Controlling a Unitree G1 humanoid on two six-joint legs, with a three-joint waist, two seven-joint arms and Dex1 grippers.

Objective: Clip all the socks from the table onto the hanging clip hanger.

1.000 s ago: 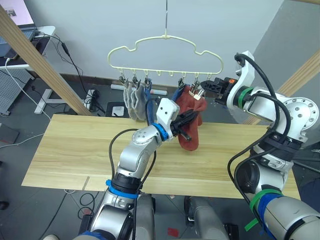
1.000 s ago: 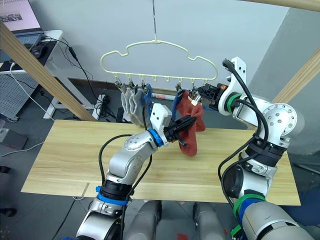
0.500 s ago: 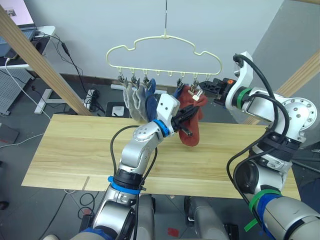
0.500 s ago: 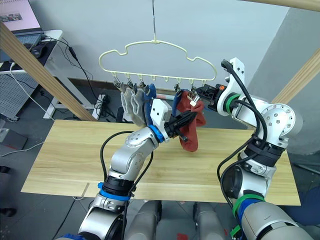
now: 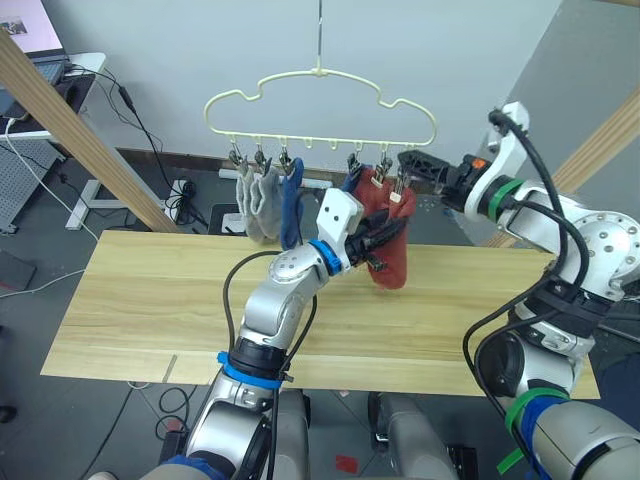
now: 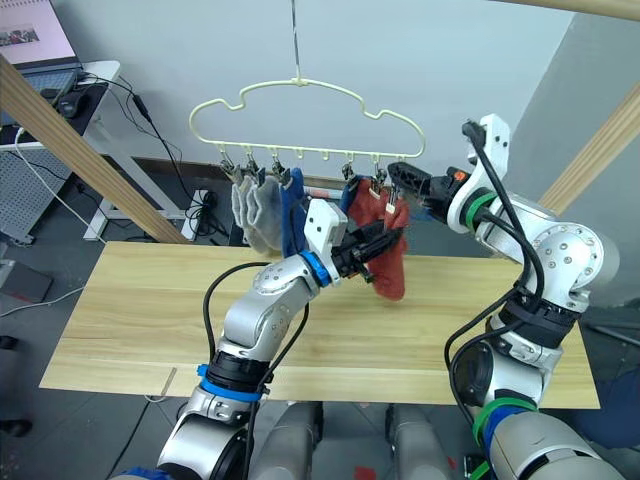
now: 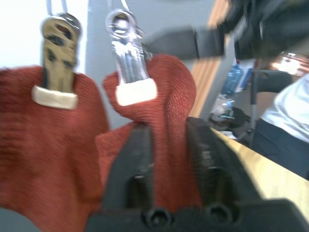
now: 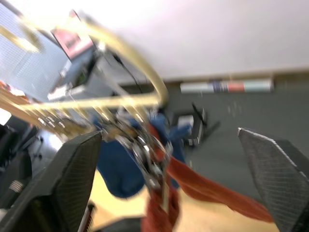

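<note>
The table [image 5: 150,300] of light planks is the largest thing here, and no sock lies on its visible surface. Above its far edge hangs the clip hanger [image 5: 320,105], pale yellow. From its clips hang two grey socks [image 5: 255,200], then blue socks [image 5: 292,205], then two rust-red socks [image 5: 390,235], side by side.

The left gripper [image 7: 166,159] is opening around the rust-red sock [image 7: 166,121] nearest the hanger's right end; both black fingers [image 7: 133,159] are beside the cloth just under its metal clip [image 7: 133,82]. The right gripper [image 8: 169,183] is wide open, its fingers well apart around the hanger's right end, beside that clip; whether they touch it is not clear.

No writing can be read.
</note>
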